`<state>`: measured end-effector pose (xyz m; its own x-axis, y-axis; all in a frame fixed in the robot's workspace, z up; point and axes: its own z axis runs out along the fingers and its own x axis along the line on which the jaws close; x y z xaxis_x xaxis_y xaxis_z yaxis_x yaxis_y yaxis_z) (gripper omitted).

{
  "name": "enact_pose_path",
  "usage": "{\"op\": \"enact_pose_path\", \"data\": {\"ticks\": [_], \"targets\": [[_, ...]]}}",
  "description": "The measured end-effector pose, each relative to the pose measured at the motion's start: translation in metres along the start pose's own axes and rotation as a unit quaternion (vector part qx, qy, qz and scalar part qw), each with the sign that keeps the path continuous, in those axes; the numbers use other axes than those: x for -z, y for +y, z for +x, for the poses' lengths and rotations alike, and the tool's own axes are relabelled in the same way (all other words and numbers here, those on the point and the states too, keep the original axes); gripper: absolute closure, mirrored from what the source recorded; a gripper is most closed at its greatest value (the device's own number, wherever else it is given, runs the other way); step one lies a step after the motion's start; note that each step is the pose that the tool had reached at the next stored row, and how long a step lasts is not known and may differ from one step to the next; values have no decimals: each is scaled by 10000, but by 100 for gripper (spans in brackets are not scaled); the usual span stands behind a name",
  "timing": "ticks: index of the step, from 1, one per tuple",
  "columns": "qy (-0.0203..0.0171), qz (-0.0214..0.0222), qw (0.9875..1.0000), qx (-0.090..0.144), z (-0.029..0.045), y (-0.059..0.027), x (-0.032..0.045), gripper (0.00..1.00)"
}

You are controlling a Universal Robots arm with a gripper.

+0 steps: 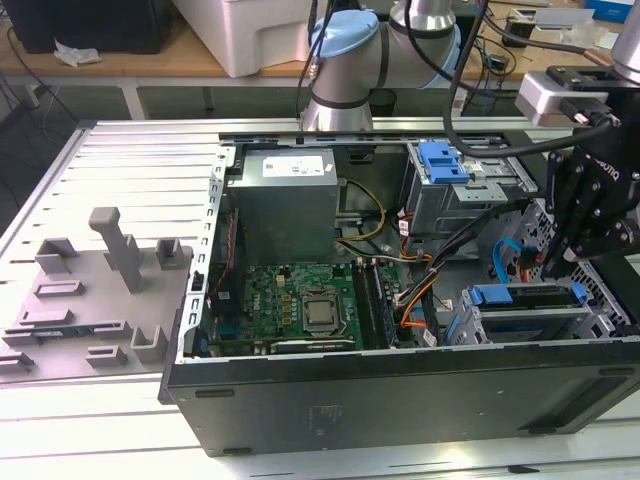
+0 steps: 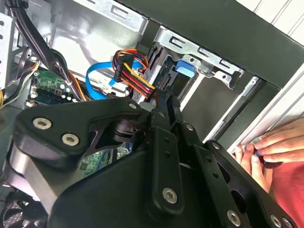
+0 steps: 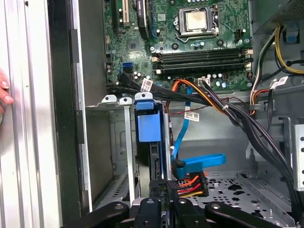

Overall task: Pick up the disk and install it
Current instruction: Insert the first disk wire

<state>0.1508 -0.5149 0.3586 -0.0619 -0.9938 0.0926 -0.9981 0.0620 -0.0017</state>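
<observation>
One disk (image 3: 148, 127) on edge in bay (image 3: 126, 152), largely hidden, one claw (image 3: 160, 187) just beside it, claw nearly closed

Bright, even light from above. In the exterior view the slatted surface (image 1: 110, 150) glares near white, and the case (image 1: 400, 400) interior lies in soft shadow. In the second wrist view the black hand (image 2: 164, 102) reads dark against gleaming sheet metal (image 2: 118, 19).

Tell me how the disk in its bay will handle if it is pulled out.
The disk would probably slide out stiffly: it stands on edge inside the metal bay. Its blue plastic frame may flex a little. The coloured wires seem plugged in beside it, so they could tug back.
</observation>
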Motion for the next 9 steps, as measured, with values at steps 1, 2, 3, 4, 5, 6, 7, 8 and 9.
{"op": "enact_pose_path", "data": {"ticks": [1, 2, 3, 4, 5, 6, 7, 8, 9], "targets": [[-2, 1, 10000, 6, -1, 0, -7, 83], [-3, 1, 10000, 9, -1, 0, -11, 83], [-6, 1, 10000, 13, -1, 0, -17, 83], [-8, 2, 10000, 18, -2, 0, -21, 83], [-11, 2, 10000, 23, -3, 0, -27, 83], [-14, 2, 10000, 30, -3, 0, -34, 83], [-17, 3, 10000, 35, -4, 0, -39, 83], [-19, 3, 10000, 39, -4, 0, -43, 83], [-21, 3, 10000, 44, -4, 0, -48, 83]]}}
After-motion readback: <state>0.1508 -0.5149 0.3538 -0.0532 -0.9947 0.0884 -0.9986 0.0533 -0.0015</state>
